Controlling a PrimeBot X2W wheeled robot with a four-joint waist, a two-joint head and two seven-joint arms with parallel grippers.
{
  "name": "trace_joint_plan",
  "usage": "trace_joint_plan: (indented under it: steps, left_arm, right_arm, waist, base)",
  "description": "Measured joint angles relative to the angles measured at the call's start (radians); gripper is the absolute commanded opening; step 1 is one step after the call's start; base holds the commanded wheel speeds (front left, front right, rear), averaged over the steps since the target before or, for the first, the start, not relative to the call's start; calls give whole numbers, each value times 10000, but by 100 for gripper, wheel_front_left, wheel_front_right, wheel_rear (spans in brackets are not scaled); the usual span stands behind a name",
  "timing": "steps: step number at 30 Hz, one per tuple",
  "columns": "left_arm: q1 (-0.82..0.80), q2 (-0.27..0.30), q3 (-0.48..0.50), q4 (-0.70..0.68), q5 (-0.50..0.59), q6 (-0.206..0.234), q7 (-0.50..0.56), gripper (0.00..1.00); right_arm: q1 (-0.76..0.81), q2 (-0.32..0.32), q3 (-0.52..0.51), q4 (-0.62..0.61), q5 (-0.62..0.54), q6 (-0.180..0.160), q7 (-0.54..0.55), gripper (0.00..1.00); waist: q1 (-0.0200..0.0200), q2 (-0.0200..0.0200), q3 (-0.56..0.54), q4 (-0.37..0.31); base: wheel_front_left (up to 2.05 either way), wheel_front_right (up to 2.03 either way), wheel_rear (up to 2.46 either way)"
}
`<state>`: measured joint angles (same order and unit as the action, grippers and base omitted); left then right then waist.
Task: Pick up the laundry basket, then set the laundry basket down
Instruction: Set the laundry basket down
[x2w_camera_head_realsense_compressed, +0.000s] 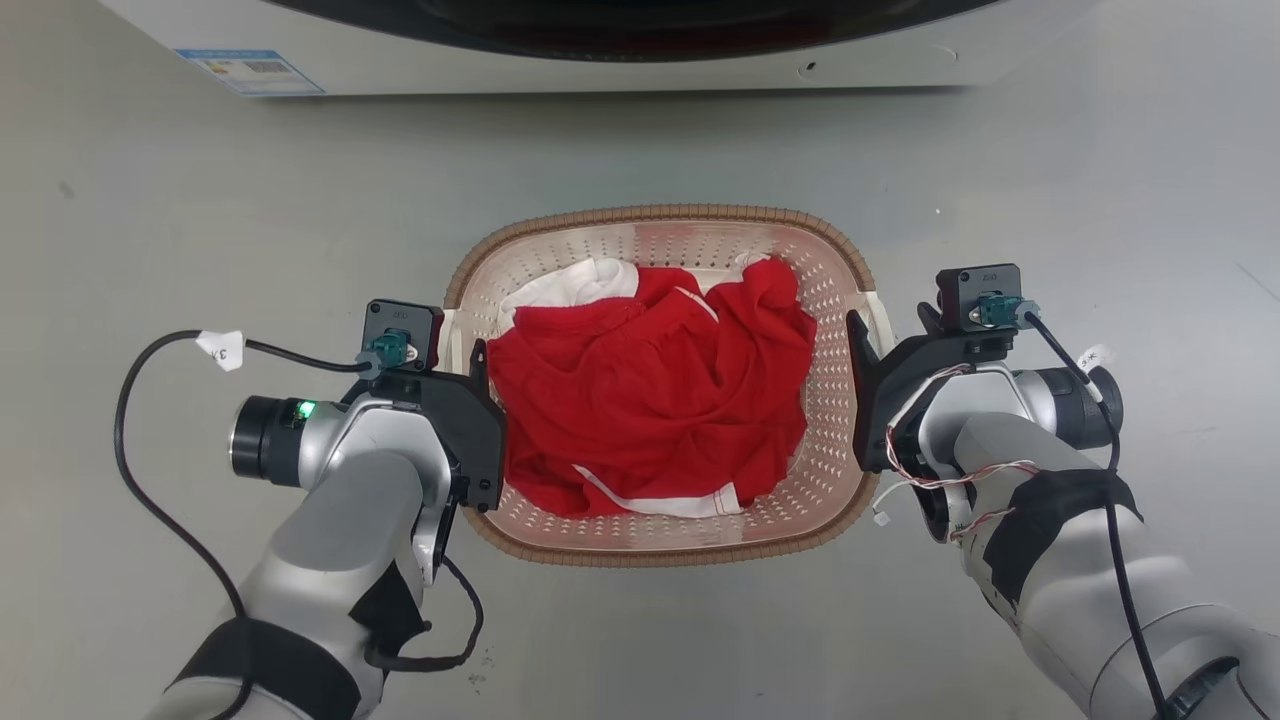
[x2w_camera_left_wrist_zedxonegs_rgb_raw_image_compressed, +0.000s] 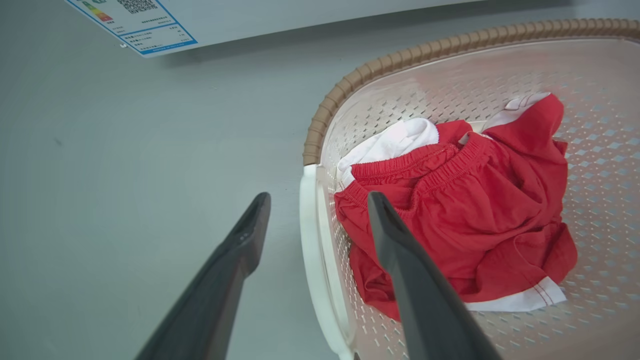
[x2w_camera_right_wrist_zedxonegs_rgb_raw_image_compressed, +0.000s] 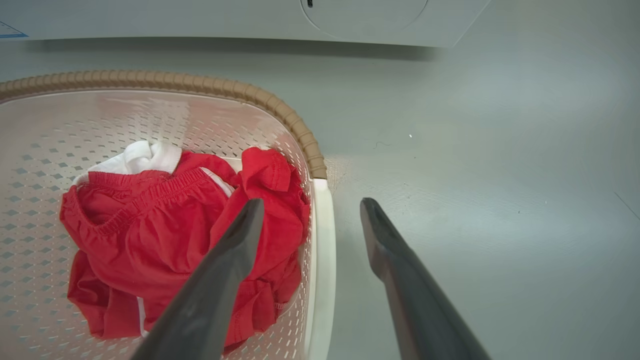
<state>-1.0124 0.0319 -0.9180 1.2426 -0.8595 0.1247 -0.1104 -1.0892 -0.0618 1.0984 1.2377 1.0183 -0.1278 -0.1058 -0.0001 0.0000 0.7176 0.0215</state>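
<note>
Straddling the two side handles, jaws spread, nothing clamped yet.

- Left gripper (x2w_camera_left_wrist_zedxonegs_rgb_raw_image_compressed: 320, 200): open. One finger hangs outside the left handle (x2w_camera_left_wrist_zedxonegs_rgb_raw_image_compressed: 310, 240), the other inside the wall, over the red garment (x2w_camera_left_wrist_zedxonegs_rgb_raw_image_compressed: 465, 215).
- Right gripper (x2w_camera_right_wrist_zedxonegs_rgb_raw_image_compressed: 311, 205): open, mirrored. The right handle (x2w_camera_right_wrist_zedxonegs_rgb_raw_image_compressed: 322, 250) runs up between its fingers, with the inner finger over cloth and the outer one over bare floor (x2w_camera_right_wrist_zedxonegs_rgb_raw_image_compressed: 500, 175).
- Laundry basket (x2w_camera_head_realsense_compressed: 660, 213): lies between the two grippers and looks to be resting on the floor. The washer (x2w_camera_head_realsense_compressed: 600, 50) stands beyond both sets of fingertips.

Handling, as judged:
- Thin perforated plastic, so probably light. The walls are likely to flex if squeezed or lifted from one side alone.
- The white handles look smooth and glossy, so slip is possible. A firm pinch low on each handle bar seems safest.
- The load is soft: the red garment plus a white piece (x2w_camera_head_realsense_compressed: 570, 285) beyond it, toward the washer. Little weight, and it should not roll or shift much.
- Hold points are both handles, closed together and raised evenly so the basket stays level.
- Watch the inner fingers, especially the left, which could trap fabric against the wall and weaken the grip.
</note>
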Motion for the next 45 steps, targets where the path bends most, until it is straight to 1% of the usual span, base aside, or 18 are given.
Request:
trace_joint_plan:
  steps: [5, 8, 11, 13, 20, 26, 31, 38, 45]
  left_arm:
    - [215, 2, 42, -119, -6, -23, -658, 100]
    - [351, -6, 79, -213, -13, -107, -1058, 100]
    - [577, -2, 136, -286, -19, -119, -1231, 100]
    - [769, -4, 194, -349, -33, -201, -1325, 100]
    - [1616, 29, 491, -491, -111, -196, -1394, 100]
    - [2520, 293, 823, -1089, -104, -194, -1394, 100]
    - [3214, 426, 1024, -1825, 109, -188, -1394, 100]
    - [4368, 805, 1367, -2824, 677, -94, -1394, 100]
    - [5314, 949, 1776, -3843, 1118, -46, -1394, 100]
  right_arm:
    - [3, 0, -40, 29, -12, 151, -568, 100]
    - [42, -2, -123, 33, -12, 238, -980, 100]
    - [196, 2, -196, 35, -10, 309, -1212, 100]
    - [364, 0, -244, 35, -6, 362, -1329, 100]
    - [1165, 2, -443, -59, 23, 487, -1434, 100]
    - [2026, 10, -803, -504, 23, 487, -1434, 100]
    - [2836, -35, -1181, -1016, 6, 485, -1434, 100]
    - [3835, -201, -1699, -1977, -359, 387, -1434, 100]
    - [4808, -430, -2157, -2880, -884, 290, -1432, 100]
  waist:
    - [0, 0, -470, 32]
    - [-1, 0, -793, 49]
    - [-1, 0, -1146, 63]
    - [-1, 0, -1399, 71]
    - [-1, 0, -2349, 92]
    - [0, 0, -3209, 89]
    - [-1, -1, -3935, 101]
    - [-1, -1, -4901, 157]
    - [-1, -2, -5658, 211]
  base:
    - [0, 0, 0]
    - [0, 0, 0]
    - [0, 0, 0]
    - [0, 0, 0]
    - [0, 0, 0]
    - [0, 0, 0]
    - [0, 0, 0]
    - [0, 0, 0]
    - [0, 0, 0]
